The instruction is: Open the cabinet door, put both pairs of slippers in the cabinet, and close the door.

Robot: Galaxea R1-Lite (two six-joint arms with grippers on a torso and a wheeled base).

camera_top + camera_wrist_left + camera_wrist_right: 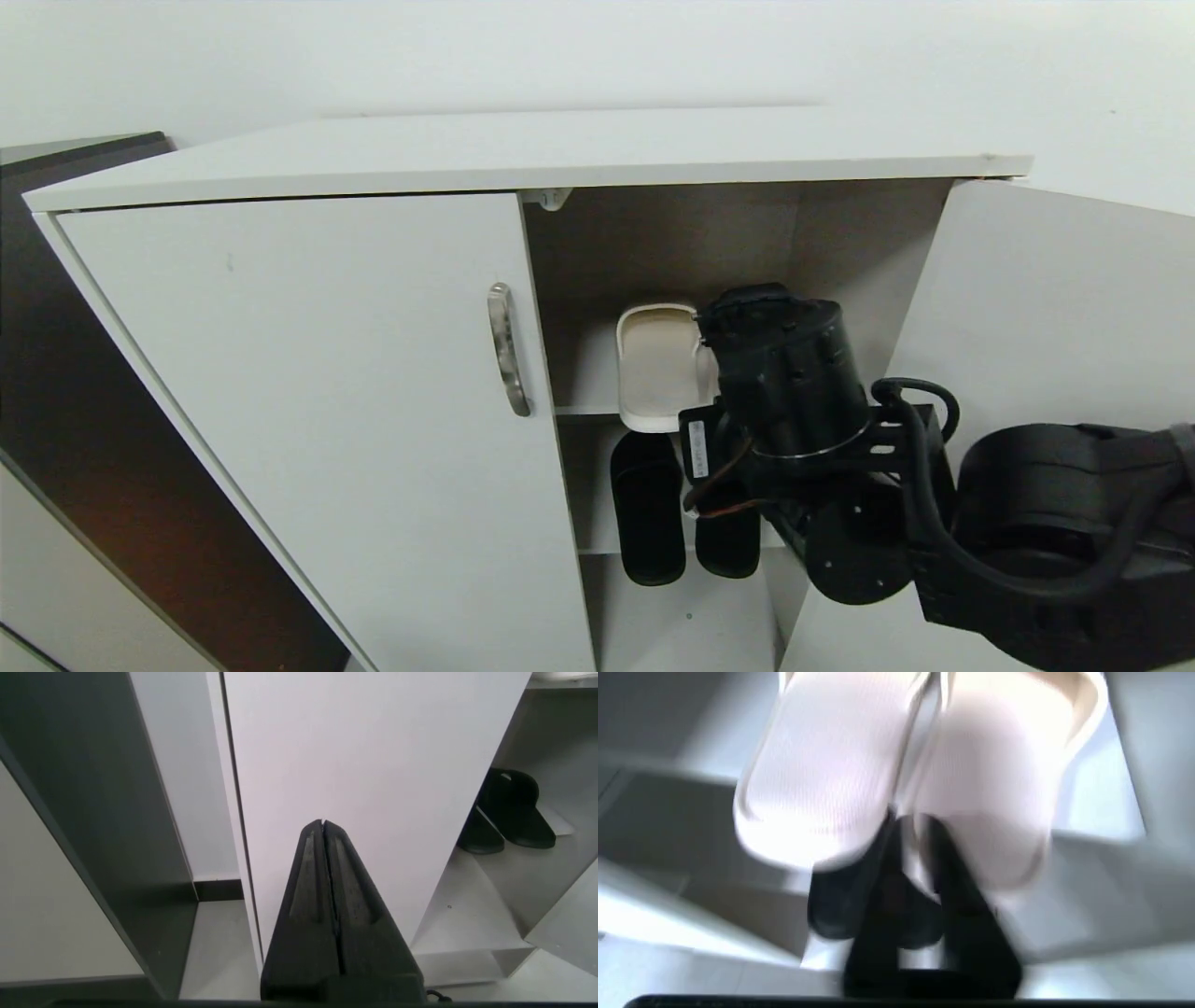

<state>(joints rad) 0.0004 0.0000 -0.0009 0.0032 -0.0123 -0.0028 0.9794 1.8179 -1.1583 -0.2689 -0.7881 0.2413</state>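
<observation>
Right gripper (913, 831), fingers pinched on the white slippers (831, 765), holds them over the upper shelf (583, 409), long axis running into the cabinet (560, 149); left gripper (323, 826) closed, empty.

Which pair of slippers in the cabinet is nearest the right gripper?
The white pair, on the upper shelf, with the right gripper closed on their inner edges. The black pair lies one shelf lower, apart from it.
</observation>
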